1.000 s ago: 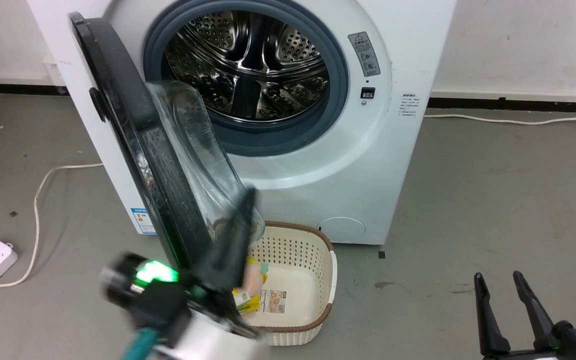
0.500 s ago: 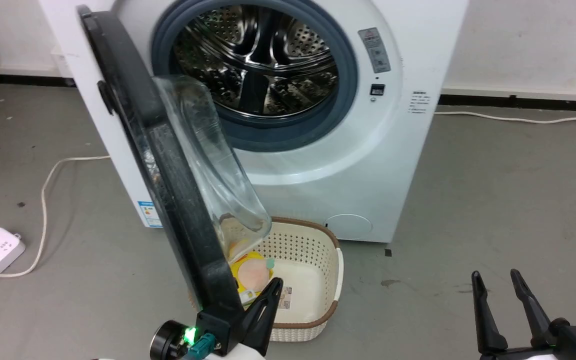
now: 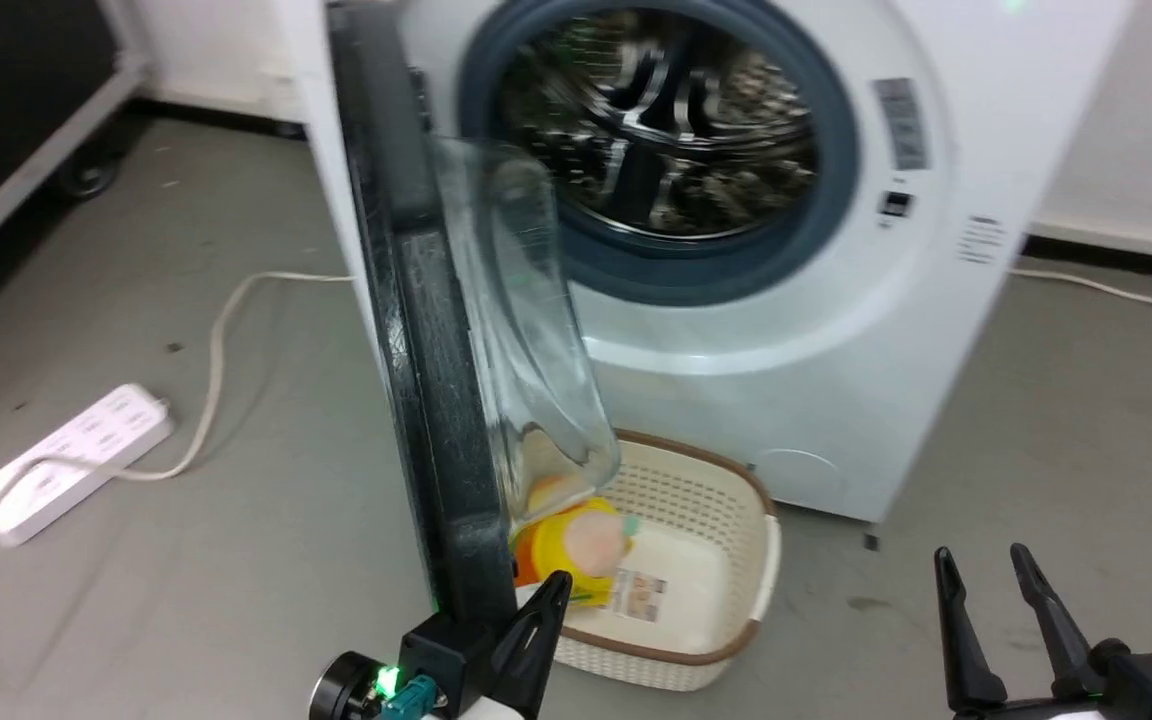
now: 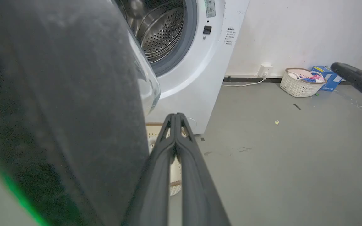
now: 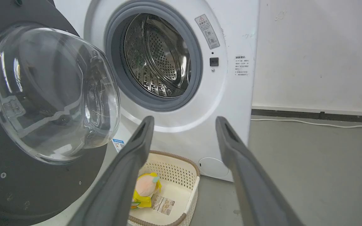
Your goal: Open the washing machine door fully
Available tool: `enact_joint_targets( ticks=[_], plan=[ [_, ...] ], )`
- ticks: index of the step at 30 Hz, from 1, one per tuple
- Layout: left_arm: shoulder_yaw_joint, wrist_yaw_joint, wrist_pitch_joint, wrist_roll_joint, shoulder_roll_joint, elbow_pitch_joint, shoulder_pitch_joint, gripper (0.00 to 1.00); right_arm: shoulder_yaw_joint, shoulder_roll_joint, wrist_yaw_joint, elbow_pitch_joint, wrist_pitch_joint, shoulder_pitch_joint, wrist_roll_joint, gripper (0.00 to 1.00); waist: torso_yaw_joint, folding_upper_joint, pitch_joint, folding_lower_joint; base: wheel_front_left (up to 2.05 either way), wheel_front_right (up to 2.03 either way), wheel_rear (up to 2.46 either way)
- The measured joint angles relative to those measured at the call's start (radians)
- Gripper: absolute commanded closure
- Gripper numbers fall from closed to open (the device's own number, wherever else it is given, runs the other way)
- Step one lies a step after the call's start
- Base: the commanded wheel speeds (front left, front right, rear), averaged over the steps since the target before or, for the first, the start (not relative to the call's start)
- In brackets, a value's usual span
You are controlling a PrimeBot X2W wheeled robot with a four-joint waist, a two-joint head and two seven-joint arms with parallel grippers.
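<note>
Leftward turned my head camera, shifting the scene. Just beside the washing machine door [image 3: 426,350] my left gripper [image 3: 558,582] sits pressed together, basket [image 3: 681,485] beneath; right gripper [image 3: 979,556] apart.

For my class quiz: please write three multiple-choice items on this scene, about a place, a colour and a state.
1. The basket stands: A) on the floor before the washing machine B) on a shelf C) on top of the machine.
2. The washing machine door has a rim that is: A) white B) black C) red.
3. The right gripper is: A) shut on the door B) open, empty C) shut on the basket.
Answers: 1A, grey floor lies under it; 2B, the rim looks glossy black; 3B, its jaws stand apart.
</note>
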Motion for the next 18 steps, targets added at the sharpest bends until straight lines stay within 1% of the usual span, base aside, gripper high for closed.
enact_joint_targets(
  ticks=[9,10,11,14,15,16,17,18],
  plan=[
    [0.016,0.026,-0.004,-0.009,0.015,-0.009,0.001,1.00,0.010,0.000,0.000,0.018,0.000,0.005,0.002,0.00,0.149,0.0000,-0.012,0.0000,0.00,0.00,0.00],
    [0.023,0.031,-0.005,-0.015,0.020,-0.012,0.002,1.00,0.011,0.001,0.000,0.019,0.000,0.006,0.002,0.00,0.184,0.0000,-0.015,0.0000,0.00,0.00,0.00],
    [0.023,0.031,-0.005,-0.015,0.020,-0.012,0.002,1.00,0.011,0.001,0.000,0.019,0.000,0.006,0.002,0.00,0.184,0.0000,-0.015,0.0000,0.00,0.00,0.00],
    [0.048,0.046,-0.006,-0.024,0.026,-0.014,0.002,1.00,0.019,0.001,0.000,0.020,0.000,0.005,0.002,0.00,0.234,0.0000,-0.016,0.0000,0.00,0.00,0.00],
    [0.071,0.057,-0.009,-0.031,0.033,-0.015,0.001,1.00,0.023,0.001,0.000,0.019,0.000,0.004,0.000,0.00,0.265,0.0000,-0.014,0.0000,0.00,0.00,0.00],
    [0.071,0.057,-0.009,-0.031,0.033,-0.015,0.001,1.00,0.023,0.001,0.000,0.019,0.000,0.004,0.000,0.00,0.265,0.0000,-0.014,0.0000,0.00,0.00,0.00],
    [0.095,0.068,-0.015,-0.040,0.042,-0.015,-0.003,1.00,0.026,0.001,0.000,0.019,0.000,0.003,-0.008,0.00,0.291,0.0000,-0.008,0.0000,0.00,0.00,0.00],
    [0.095,0.068,-0.015,-0.040,0.042,-0.015,-0.003,1.00,0.026,0.001,0.000,0.019,0.000,0.003,-0.008,0.00,0.291,0.0000,-0.008,0.0000,0.00,0.00,0.00]
  ],
)
